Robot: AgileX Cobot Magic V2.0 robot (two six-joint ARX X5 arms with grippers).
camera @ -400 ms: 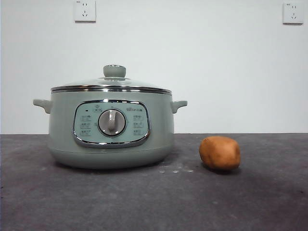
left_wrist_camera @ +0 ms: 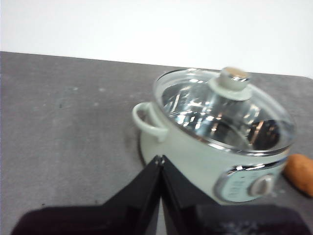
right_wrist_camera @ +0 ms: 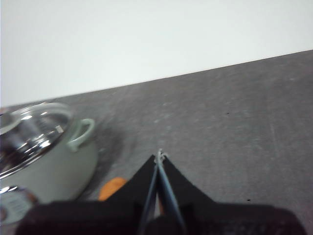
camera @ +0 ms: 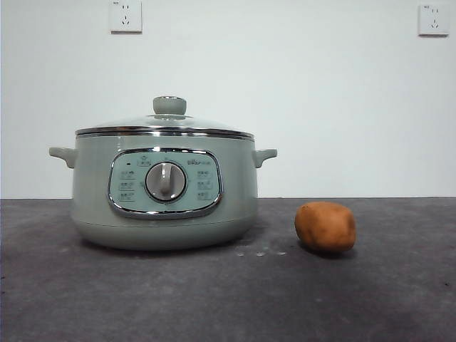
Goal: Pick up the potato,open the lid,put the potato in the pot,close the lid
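on the dark grey table [camera: 214, 299] stands the pot [camera: 164, 189], pale sage green, its chrome-framed control panel [camera: 164, 182] and silver dial [camera: 166, 181] facing the front camera. the lid [camera: 165, 127] sits shut on the pot, its chrome rim level along the top edge and its green knob [camera: 169, 105] upright at the centre. one small handle [camera: 63, 154] juts from each side of the pot.

to the right of the pot, near it but not touching, the potato [camera: 325, 226] lies on the table, orange-brown and rounded, much lower than the pot's rim.

neither arm shows in the front view. the left gripper [left_wrist_camera: 160, 160] hangs above the table beside the pot, on the side away from the potato, its two black jaws pressed together tip to tip and holding nothing. the right gripper [right_wrist_camera: 160, 155] hangs above the table on the potato's side of the pot, its jaws likewise clenched on nothing, with the potato [right_wrist_camera: 112, 187] partly hidden behind one jaw.

two white wall sockets [camera: 125, 16] sit high on the wall behind the pot.
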